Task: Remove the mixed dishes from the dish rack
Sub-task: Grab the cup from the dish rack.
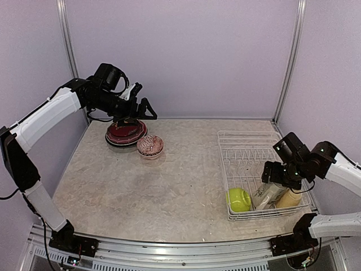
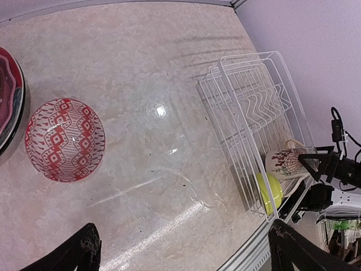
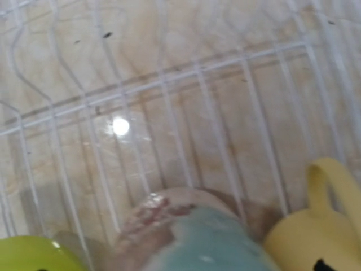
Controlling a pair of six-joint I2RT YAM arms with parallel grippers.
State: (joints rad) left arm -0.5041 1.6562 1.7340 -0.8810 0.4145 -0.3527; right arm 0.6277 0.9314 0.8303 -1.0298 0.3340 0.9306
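Note:
The white wire dish rack (image 1: pixel 248 148) (image 2: pixel 256 107) stands at the right. Along its near edge lie a lime-green bowl (image 1: pixel 238 199) (image 3: pixel 34 255), a cream mug (image 1: pixel 267 195) (image 3: pixel 192 231) with a teal and reddish-brown pattern outside, and a yellow mug (image 1: pixel 289 199) (image 3: pixel 318 226). My right gripper (image 1: pixel 273 182) hangs open just over the cream mug, which fills the bottom of the right wrist view. At the far left a stack of plates with a dark red one on top (image 1: pixel 125 132) (image 2: pixel 8 90) sits beside a red-patterned bowl (image 1: pixel 150 145) (image 2: pixel 65 139). My left gripper (image 1: pixel 141 104) (image 2: pixel 189 254) is open and empty above the plate stack.
Upright prongs fill the far half of the rack (image 3: pixel 169 96). Bare marbled tabletop (image 1: pixel 169 180) lies between the bowl and the rack. A lilac back wall and metal corner posts (image 1: pixel 289 62) enclose the table.

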